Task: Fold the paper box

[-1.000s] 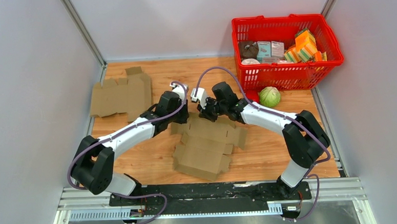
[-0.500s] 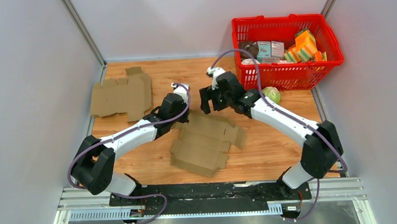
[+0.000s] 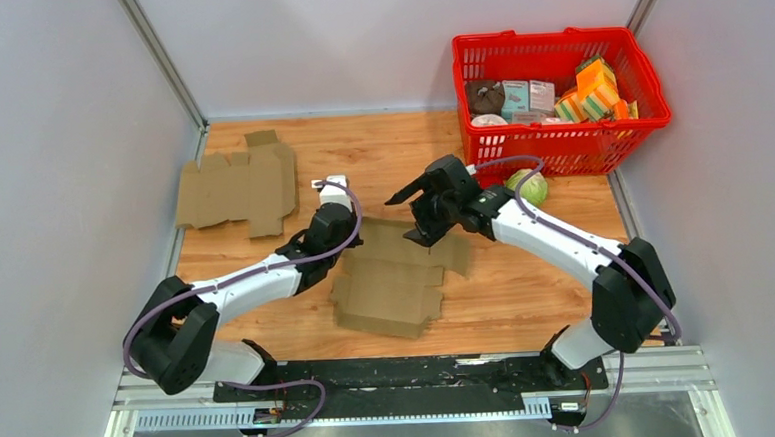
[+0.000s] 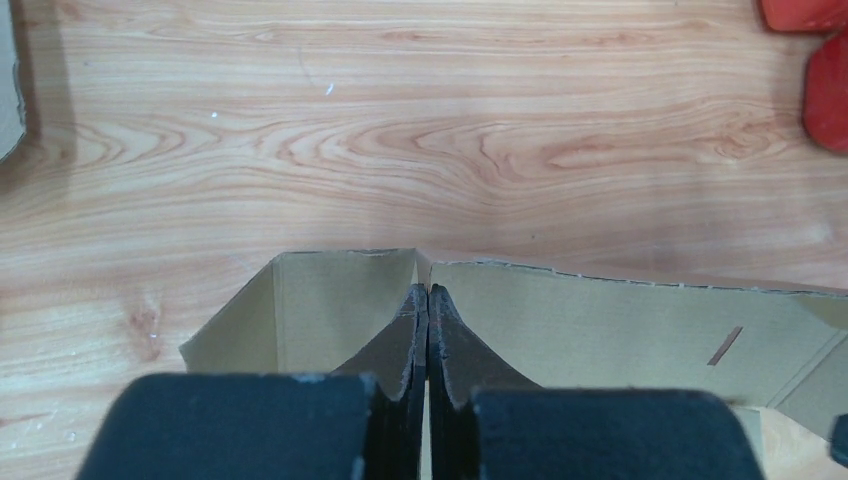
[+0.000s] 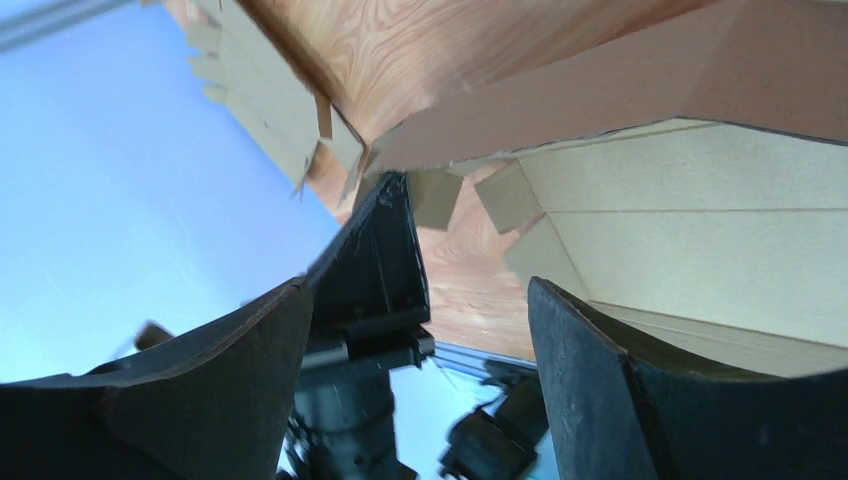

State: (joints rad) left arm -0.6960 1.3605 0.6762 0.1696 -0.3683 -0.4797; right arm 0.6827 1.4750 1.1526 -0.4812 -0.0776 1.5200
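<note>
My left gripper (image 4: pixel 428 292) is pressed shut at the far edge of the box (image 3: pixel 392 278), my right gripper (image 3: pixel 410 215) hangs spread just above it, and the box lies nearly flat on the table (image 3: pixel 528 306), so I reckon practically all the folding remains.

The right fingers (image 5: pixel 590 380) stand spread wide, the paper box (image 5: pixel 700 250) beyond them.

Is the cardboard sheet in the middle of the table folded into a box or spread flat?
Spread, not a box: the cardboard sheet lies on the table, panels and flaps opened out.
</note>
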